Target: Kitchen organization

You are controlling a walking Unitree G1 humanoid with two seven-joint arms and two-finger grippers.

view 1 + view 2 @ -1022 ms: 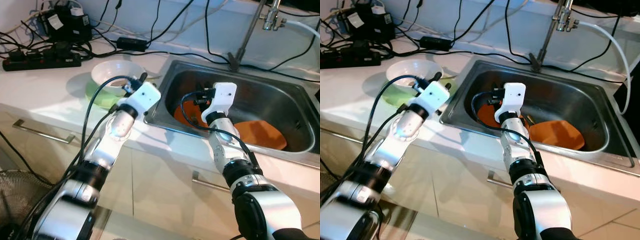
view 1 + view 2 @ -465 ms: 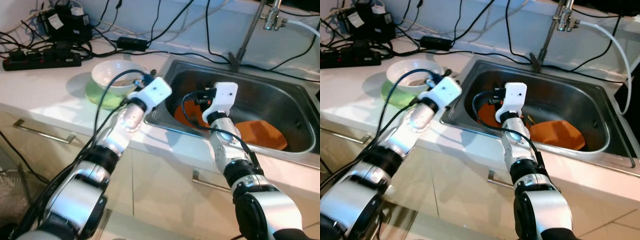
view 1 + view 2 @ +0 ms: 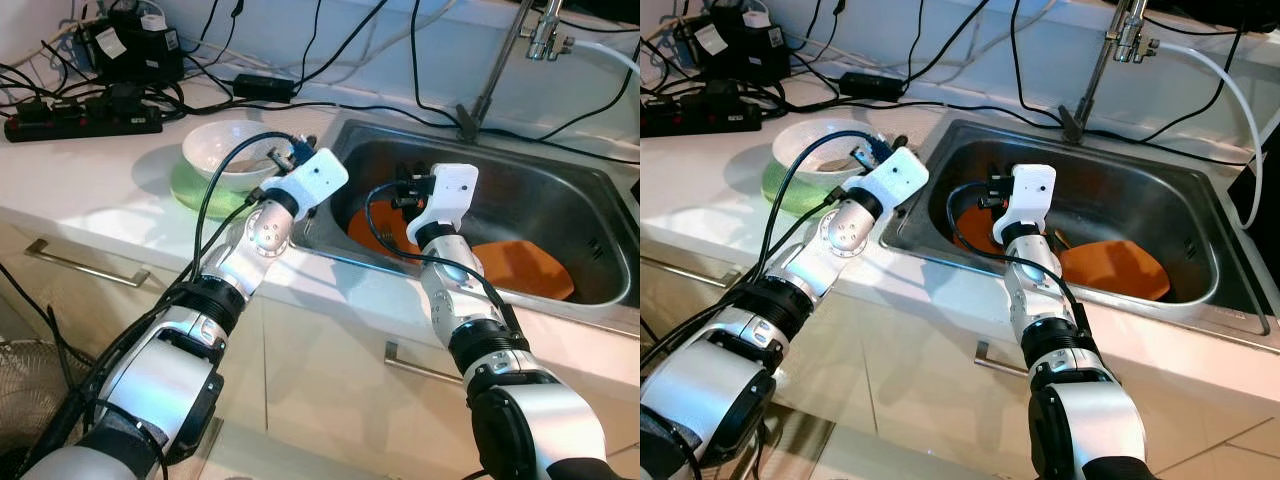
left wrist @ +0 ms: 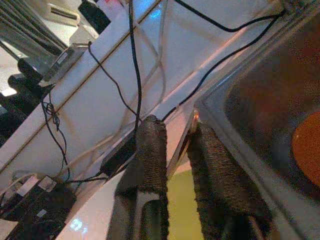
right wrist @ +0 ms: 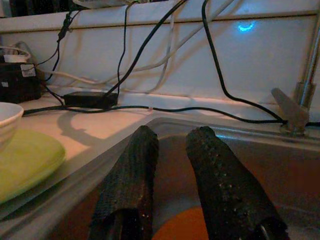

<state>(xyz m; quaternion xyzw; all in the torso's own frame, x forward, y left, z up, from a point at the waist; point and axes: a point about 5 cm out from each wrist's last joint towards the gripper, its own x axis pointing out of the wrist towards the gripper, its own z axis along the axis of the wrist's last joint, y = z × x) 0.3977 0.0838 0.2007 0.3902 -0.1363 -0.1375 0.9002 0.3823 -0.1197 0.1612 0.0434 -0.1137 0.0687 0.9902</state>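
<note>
A white bowl (image 3: 225,150) sits on a green plate (image 3: 196,196) on the counter left of the sink (image 3: 560,175). My left gripper (image 3: 290,155) is at the bowl's right rim, next to the sink edge. In the left wrist view its fingers (image 4: 150,155) stand slightly apart, and a thin utensil is held between them. My right gripper (image 3: 400,190) hangs inside the sink over an orange plate (image 3: 365,232). It is slightly open with nothing between the fingers (image 5: 132,175). A second orange plate (image 3: 520,268) lies further right in the basin.
A faucet (image 3: 500,60) rises behind the sink. Black cables, an adapter (image 3: 265,87) and a power strip (image 3: 80,120) crowd the back of the counter. Cabinet drawers with handles (image 3: 85,268) run below the counter's front edge.
My left arm has shifted slightly right, its gripper staying at the bowl's right rim. The right arm has barely moved.
</note>
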